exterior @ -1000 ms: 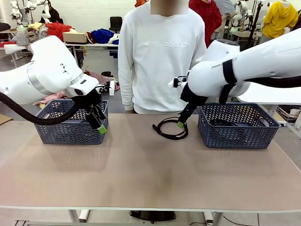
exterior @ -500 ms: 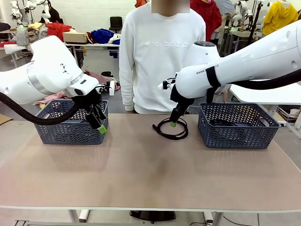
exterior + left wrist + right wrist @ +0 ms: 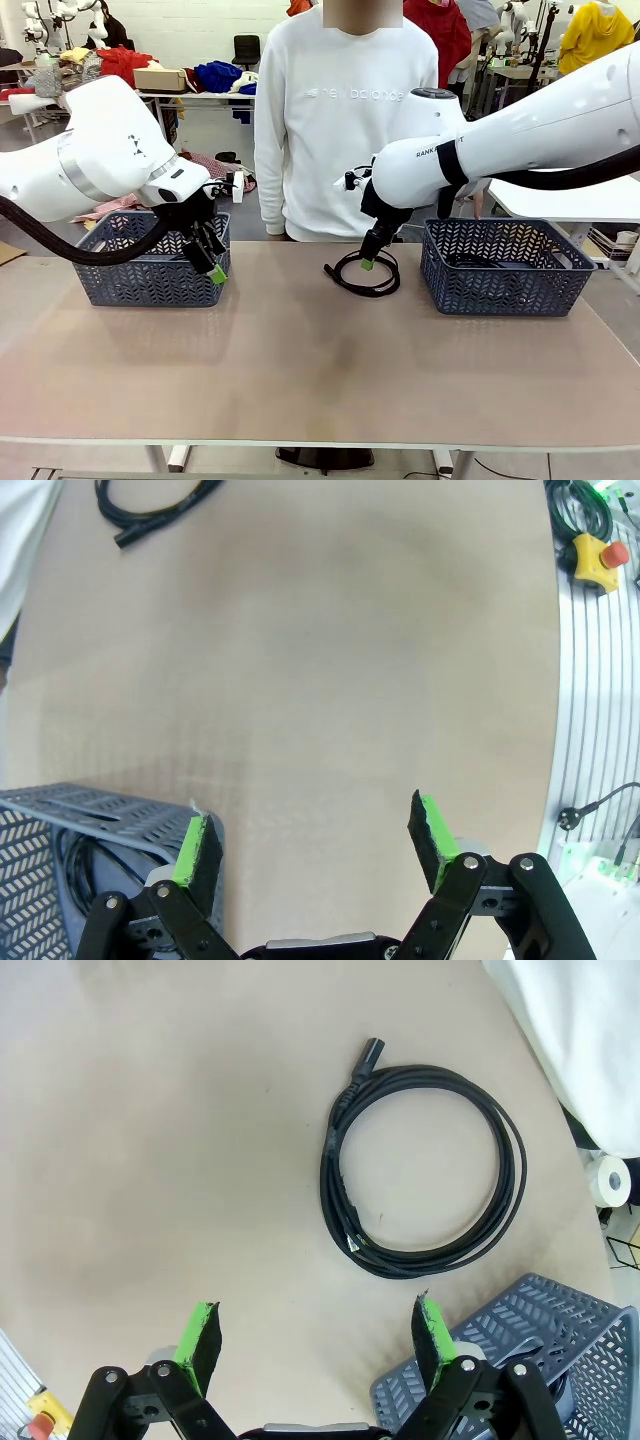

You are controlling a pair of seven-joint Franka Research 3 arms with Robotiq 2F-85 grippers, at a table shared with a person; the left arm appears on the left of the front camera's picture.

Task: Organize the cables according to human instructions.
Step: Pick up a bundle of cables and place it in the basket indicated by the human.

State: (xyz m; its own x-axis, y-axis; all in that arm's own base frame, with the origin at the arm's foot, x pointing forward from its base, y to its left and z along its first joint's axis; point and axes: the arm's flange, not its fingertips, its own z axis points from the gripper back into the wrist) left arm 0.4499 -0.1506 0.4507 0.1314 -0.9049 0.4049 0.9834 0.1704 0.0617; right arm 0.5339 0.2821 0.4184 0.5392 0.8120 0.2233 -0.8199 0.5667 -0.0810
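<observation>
The right pincer (image 3: pixel 369 262) hangs above a coiled black cable (image 3: pixel 364 273) lying flat on the desk (image 3: pixel 300 370), its green pads spread wide and holding nothing. The left pincer (image 3: pixel 213 262), also spread wide and empty, hovers at the left basket (image 3: pixel 150 270). More black cable lies in the right basket (image 3: pixel 505 270).

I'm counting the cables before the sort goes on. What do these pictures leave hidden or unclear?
- Left basket: the front view shows no contents through its wall; in the left wrist view, the picture's edge cuts off the cable inside.
- Right basket: a dark cable shows inside, but the wall hides how many.
- Cable on the table: the right claw overlaps its far side in front view.
</observation>
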